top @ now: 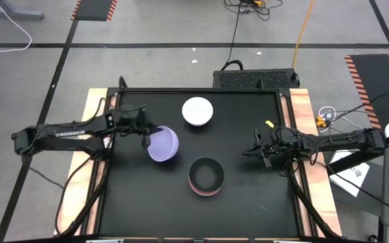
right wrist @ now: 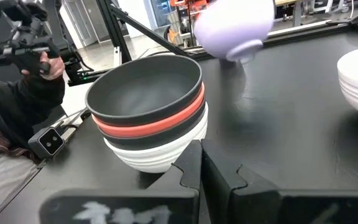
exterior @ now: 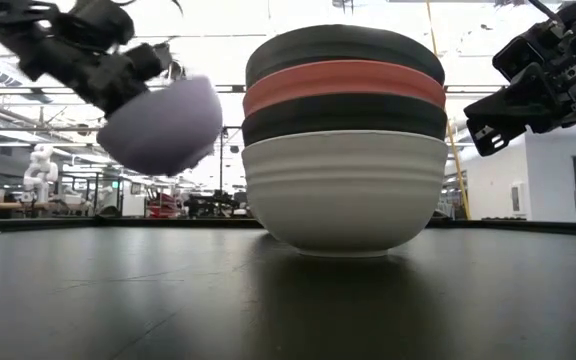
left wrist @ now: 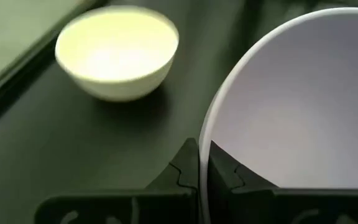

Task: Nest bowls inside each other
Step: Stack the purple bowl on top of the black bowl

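Note:
A stack of nested bowls (top: 206,177) stands near the middle of the table: black on top, then red, black and white at the bottom (exterior: 343,140). A single white bowl (top: 198,111) sits upright toward the far edge. My left gripper (top: 147,137) is shut on the lavender bowl (top: 163,144), which hangs in the air left of the stack (exterior: 163,125). My right gripper (top: 262,150) hovers shut over the table's right side, touching nothing; its closed fingers (right wrist: 201,163) point at the stack (right wrist: 148,115). My left gripper (left wrist: 202,149) pinches the lavender bowl's rim (left wrist: 205,134) on the bowl's left side, one finger inside the bowl and one outside. The fingers reach in from the table's left. The bowl is lifted clear of the table and tilted (exterior: 163,125).
The black tabletop (top: 248,202) has raised wooden side rails (top: 90,162). Open surface lies near the front edge and between the stack and the right gripper. A person holding a device (right wrist: 23,56) sits beyond the table in the right wrist view.

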Action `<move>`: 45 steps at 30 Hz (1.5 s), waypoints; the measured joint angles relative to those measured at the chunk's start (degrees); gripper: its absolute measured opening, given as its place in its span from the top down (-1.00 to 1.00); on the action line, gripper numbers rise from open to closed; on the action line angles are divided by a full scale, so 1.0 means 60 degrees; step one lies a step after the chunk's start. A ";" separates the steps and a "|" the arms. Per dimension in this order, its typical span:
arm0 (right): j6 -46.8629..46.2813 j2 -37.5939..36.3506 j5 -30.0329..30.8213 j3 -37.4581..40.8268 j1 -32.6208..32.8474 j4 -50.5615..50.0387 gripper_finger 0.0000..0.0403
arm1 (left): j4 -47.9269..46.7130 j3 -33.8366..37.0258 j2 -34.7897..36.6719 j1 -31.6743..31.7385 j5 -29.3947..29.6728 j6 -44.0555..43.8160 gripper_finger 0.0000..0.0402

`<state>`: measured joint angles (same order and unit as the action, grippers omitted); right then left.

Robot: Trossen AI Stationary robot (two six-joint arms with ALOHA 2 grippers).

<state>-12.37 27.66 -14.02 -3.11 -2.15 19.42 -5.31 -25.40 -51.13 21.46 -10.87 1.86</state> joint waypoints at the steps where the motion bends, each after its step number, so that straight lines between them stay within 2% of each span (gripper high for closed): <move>1: 0.0005 0.0000 0.0000 0.0000 0.0000 0.0000 1.00 | 0.0307 0.0265 0.0353 -0.0031 -0.0089 -0.0105 0.98; 8: 0.0147 0.0000 0.0000 0.0000 0.0000 0.0004 1.00 | 0.1868 0.1660 0.2368 -0.0424 -0.0194 -0.0772 0.98; 12: 0.0111 0.0000 0.0000 0.0000 0.0000 0.0033 1.00 | 0.2164 0.1986 0.2988 -0.0809 -0.0190 -0.0798 0.98; 18: 0.0177 0.0000 0.0000 0.0000 0.0000 0.0033 1.00 | 0.3944 0.2842 0.3555 -0.1381 -0.0189 -0.1032 0.98; 23: 0.0181 -0.0002 0.0000 0.0000 0.0001 0.0036 1.00 | 0.5107 0.3174 0.3541 -0.1955 -0.0261 -0.1148 0.98; 28: 0.0242 -0.0003 0.0000 0.0000 0.0002 0.0038 1.00 | 0.5500 0.3211 0.3537 -0.2680 -0.0254 -0.0941 0.98; 33: 0.0309 -0.0003 0.0000 0.0001 0.0000 0.0078 1.00 | 0.6023 0.3211 0.3345 -0.3270 0.0172 -0.0942 0.98; 40: 0.0359 -0.0003 0.0004 0.0000 0.0002 0.0161 1.00 | 0.6872 0.2966 0.2292 -0.3597 0.0389 -0.1015 0.98; 45: 0.0356 -0.0003 0.0003 0.0000 0.0000 0.0226 1.00 | 0.6863 0.2059 0.1106 -0.3596 0.0448 -0.0876 0.98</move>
<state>-10.24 27.64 -14.00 -3.11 -2.15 20.78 35.87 -13.04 -44.50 -0.12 -8.18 -3.40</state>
